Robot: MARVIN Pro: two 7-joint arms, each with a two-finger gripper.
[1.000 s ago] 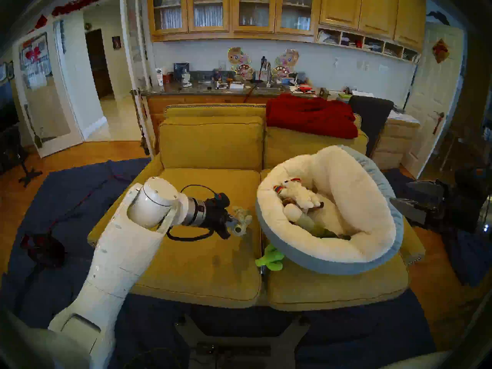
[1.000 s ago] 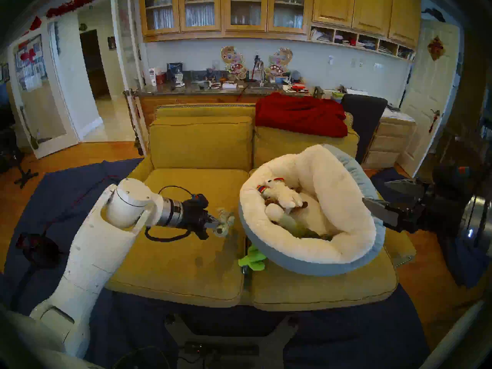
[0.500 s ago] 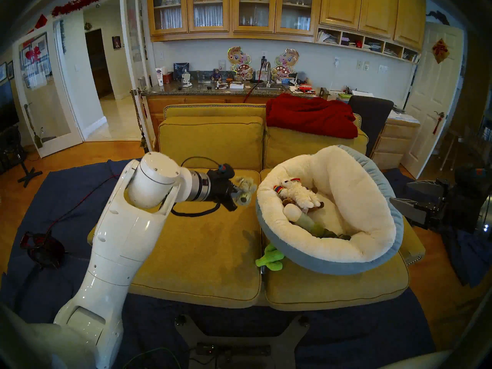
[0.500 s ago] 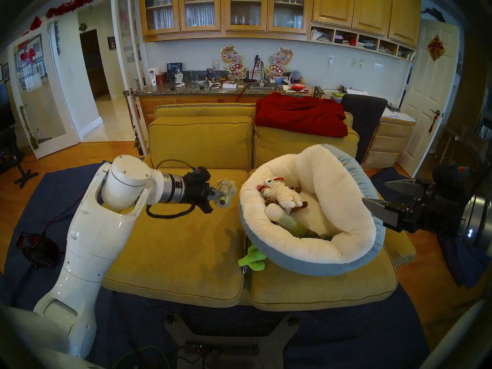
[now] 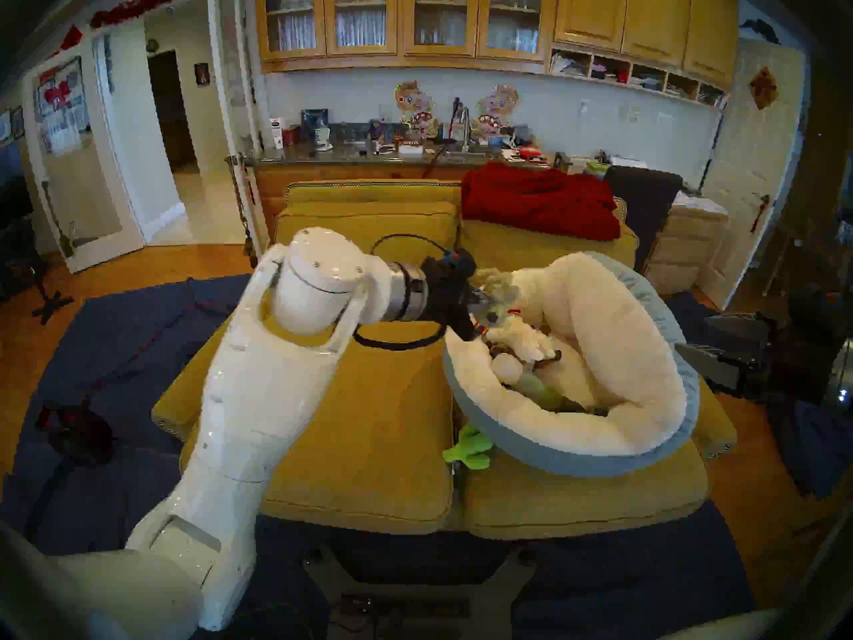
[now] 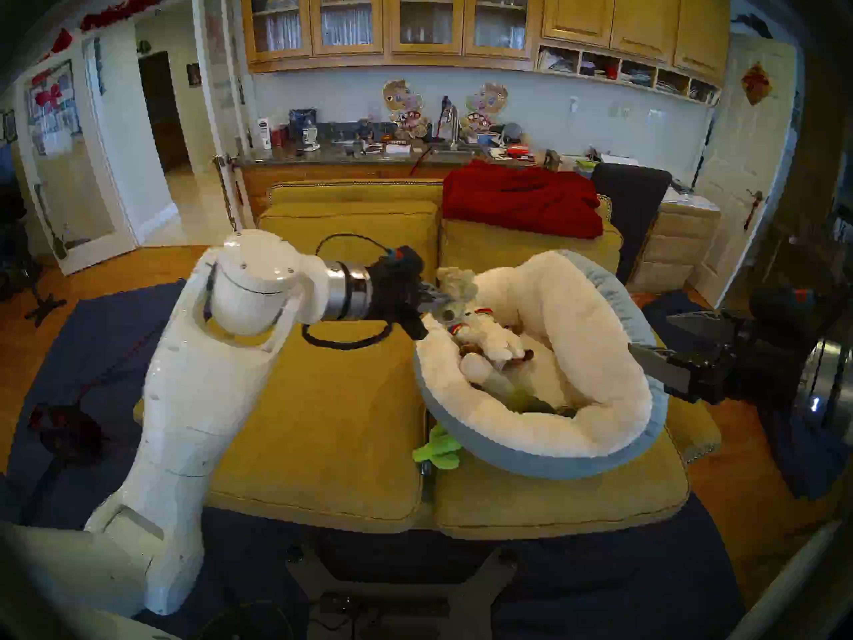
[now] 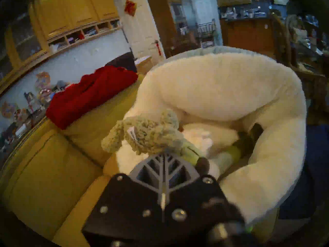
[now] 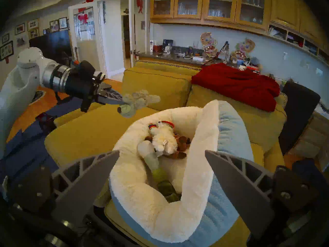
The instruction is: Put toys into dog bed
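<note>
Lifted off the sofa seat since a second ago, the grey mottled animal (image 5: pixel 496 292) hangs pinched in the left fingers (image 5: pixel 480 298) over the dog bed (image 5: pixel 577 459) rim. Left wrist view: shaggy, tagged, just beyond the fingertips. Right wrist view: right fingers (image 8: pixel 110 162) spread wide, holding nothing.

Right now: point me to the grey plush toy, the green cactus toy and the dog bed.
grey plush toy (image 7: pixel 151 132), left wrist view, fuzzy body.
green cactus toy (image 5: pixel 468 449), head left view, middle of body.
dog bed (image 8: pixel 178 221), right wrist view, near fleece rim.

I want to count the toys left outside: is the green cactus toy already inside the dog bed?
No, the green cactus toy lies on the sofa seat, outside the dog bed, against its blue front rim.
</note>
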